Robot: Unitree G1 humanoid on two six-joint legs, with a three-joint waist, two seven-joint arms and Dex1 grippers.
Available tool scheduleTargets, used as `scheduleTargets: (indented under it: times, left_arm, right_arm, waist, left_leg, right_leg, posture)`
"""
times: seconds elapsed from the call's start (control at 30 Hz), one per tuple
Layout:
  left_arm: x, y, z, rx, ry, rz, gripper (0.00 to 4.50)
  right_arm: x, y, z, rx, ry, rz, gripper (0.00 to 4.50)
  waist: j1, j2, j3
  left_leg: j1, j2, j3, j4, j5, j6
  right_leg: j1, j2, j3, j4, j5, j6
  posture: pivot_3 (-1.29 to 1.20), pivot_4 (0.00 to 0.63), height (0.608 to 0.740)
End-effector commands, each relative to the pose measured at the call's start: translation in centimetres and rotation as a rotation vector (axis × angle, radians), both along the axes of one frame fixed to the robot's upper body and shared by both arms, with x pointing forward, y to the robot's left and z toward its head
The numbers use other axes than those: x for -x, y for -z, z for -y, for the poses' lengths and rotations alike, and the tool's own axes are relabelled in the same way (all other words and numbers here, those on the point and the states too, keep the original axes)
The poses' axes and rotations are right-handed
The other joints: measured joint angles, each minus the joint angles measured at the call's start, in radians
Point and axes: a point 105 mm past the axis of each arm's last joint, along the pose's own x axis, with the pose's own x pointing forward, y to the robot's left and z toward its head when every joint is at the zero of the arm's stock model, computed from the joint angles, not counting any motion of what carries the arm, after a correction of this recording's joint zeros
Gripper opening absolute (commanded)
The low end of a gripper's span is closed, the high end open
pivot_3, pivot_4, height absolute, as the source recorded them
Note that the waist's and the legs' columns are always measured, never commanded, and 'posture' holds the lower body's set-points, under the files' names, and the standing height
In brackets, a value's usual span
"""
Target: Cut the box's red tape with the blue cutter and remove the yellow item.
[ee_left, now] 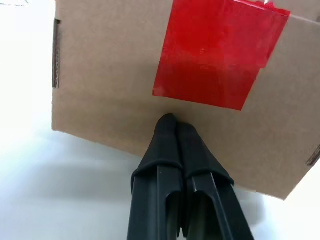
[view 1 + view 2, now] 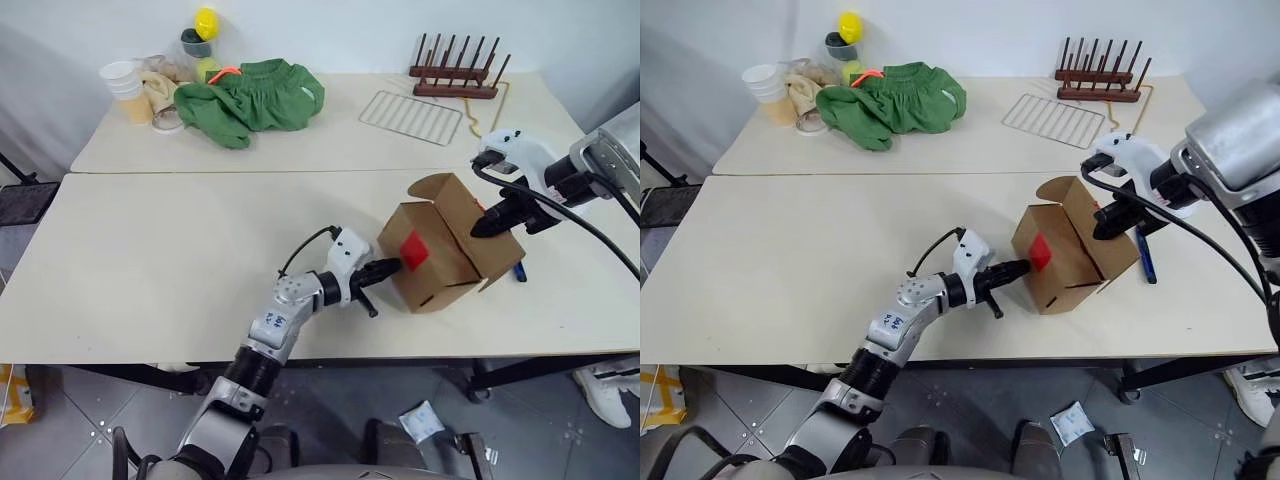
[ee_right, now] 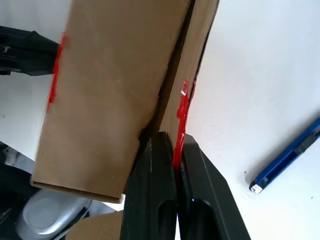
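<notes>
Two pale tables [image 2: 150, 290] stand edge to edge. On the near one sits one small brown corrugated cardboard box [image 2: 445, 250], tilted, one flap raised, with one bright red square of tape [image 2: 416, 250] on the side facing the left arm; a torn red strip runs along its top seam. The left gripper [image 1: 172, 125], fingers pressed together, touches the box wall just below the tape. The right gripper [image 3: 167, 145] pinches a top flap edge, seemingly with the red strip between its fingers. One slim blue pen-shaped cutter [image 3: 287, 157] lies flat on the table just beside the box.
</notes>
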Motion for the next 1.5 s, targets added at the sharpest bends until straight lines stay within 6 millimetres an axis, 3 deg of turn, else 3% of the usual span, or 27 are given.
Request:
scheduleTargets:
  times: [0.03, 0.27, 0.47, 0.5, 0.6, 0.67, 0.8, 0.9, 1.0, 1.13, 1.27, 1.5]
  left_arm:
    - [0.7, -0.3, -0.8, -0.042, 0.028, 0.057, 0.00]
    - [1.5, -1.8, -3.2, -0.068, 0.093, 0.117, 0.00]
    - [4.6, -4.8, -5.4, -0.051, 0.303, 0.110, 0.00]
    - [5.3, -6.0, -5.6, -0.020, 0.354, 0.104, 0.00]
    - [6.7, -8.7, -5.0, 0.047, 0.461, 0.147, 0.00]
    - [5.9, -9.4, -3.6, 0.064, 0.450, 0.191, 0.00]
    - [4.8, -9.0, -1.0, 0.015, 0.447, 0.241, 0.00]
    - [4.3, -10.0, 1.4, 0.089, 0.442, 0.248, 0.00]
    - [4.4, -9.4, 2.5, 0.035, 0.477, 0.264, 0.00]
    - [5.2, -8.9, 3.3, 0.015, 0.532, 0.241, 0.00]
    - [5.7, -6.7, 4.0, -0.091, 0.555, 0.215, 0.00]
    - [4.0, -4.0, 3.4, -0.216, 0.415, 0.162, 0.00]
  right_arm:
    - [-0.1, -0.6, -0.7, 0.009, -0.038, 0.060, 0.03]
    - [0.0, -0.9, -1.0, 0.021, -0.050, 0.103, 0.03]
    - [-0.3, -0.8, -0.5, 0.031, -0.021, 0.129, 0.03]
    - [-0.3, -0.7, -0.4, 0.033, -0.015, 0.134, 0.03]
    - [-0.5, -0.7, -0.1, 0.038, -0.003, 0.146, 0.03]
    - [-0.6, -0.7, 0.0, 0.036, 0.001, 0.148, 0.03]
    - [-0.6, -0.6, -0.1, 0.033, 0.005, 0.147, 0.03]
    - [-0.5, -0.4, 0.0, 0.032, 0.008, 0.141, 0.03]
    - [-0.4, -0.2, 0.0, 0.026, 0.014, 0.138, 0.03]
    - [-0.5, -0.1, 0.0, 0.018, 0.024, 0.143, 0.03]
    - [-0.7, 0.0, 0.2, 0.015, 0.040, 0.149, 0.03]
    - [-0.6, 0.1, 0.5, -0.002, 0.053, 0.152, 0.03]
  waist:
    - [0.000, 0.000, 0.000]
    - [0.000, 0.000, 0.000]
    - [-0.004, 0.000, 0.000]
    - [-0.004, 0.000, 0.000]
    - [-0.001, 0.000, 0.000]
    - [0.004, 0.000, 0.000]
    - [-0.001, -0.001, 0.001]
    - [-0.002, -0.001, 0.001]
    - [-0.002, -0.001, 0.001]
    - [-0.004, -0.001, 0.001]
    - [-0.002, -0.001, 0.001]
    - [-0.001, -0.001, 0.001]
  left_leg:
    - [0.000, 0.000, 0.000, 0.000, 0.000, 0.000]
    - [-0.001, 0.000, 0.000, 0.000, 0.000, 0.000]
    - [-0.001, 0.000, 0.000, 0.000, 0.000, 0.000]
    - [-0.001, 0.000, 0.000, 0.000, 0.000, 0.000]
    - [-0.001, 0.000, 0.000, 0.000, 0.000, 0.000]
    - [-0.001, 0.000, 0.000, 0.002, 0.000, 0.000]
    - [-0.001, 0.000, 0.000, 0.004, 0.000, 0.001]
    - [-0.001, 0.000, 0.000, 0.004, 0.000, 0.001]
    - [-0.001, 0.000, 0.000, 0.004, 0.000, 0.001]
    - [-0.001, 0.000, 0.000, 0.004, 0.000, 0.001]
    - [-0.001, 0.000, 0.000, 0.004, 0.000, 0.001]
    - [-0.001, 0.000, 0.000, 0.005, 0.000, 0.001]
  right_leg:
    - [0.000, 0.000, 0.000, 0.000, 0.000, 0.000]
    - [-0.001, 0.000, 0.000, 0.000, 0.000, 0.000]
    - [-0.001, 0.000, 0.000, 0.001, 0.000, 0.000]
    - [-0.001, 0.000, 0.000, 0.001, 0.000, 0.000]
    - [-0.001, 0.000, 0.000, 0.001, 0.000, 0.000]
    - [0.000, 0.000, 0.000, 0.001, 0.000, 0.000]
    - [0.001, 0.000, 0.000, 0.001, 0.000, 0.001]
    - [0.000, 0.000, 0.000, 0.002, 0.000, 0.001]
    - [0.000, 0.000, 0.000, 0.002, 0.000, 0.001]
    - [0.000, 0.000, 0.000, 0.003, 0.000, 0.001]
    - [0.000, 0.000, 0.000, 0.003, 0.000, 0.001]
    - [0.000, 0.000, 0.000, 0.003, 0.000, 0.001]
  posture:
    - [0.00, 0.150, 0.740]
    - [0.00, 0.150, 0.740]
    - [0.00, 0.150, 0.740]
    - [0.00, 0.150, 0.740]
    - [0.00, 0.150, 0.740]
    - [0.00, 0.150, 0.740]
    - [0.00, 0.150, 0.740]
    - [0.00, 0.150, 0.740]
    - [0.00, 0.150, 0.740]
    - [0.00, 0.150, 0.740]
    - [0.00, 0.150, 0.740]
    - [0.00, 0.150, 0.740]
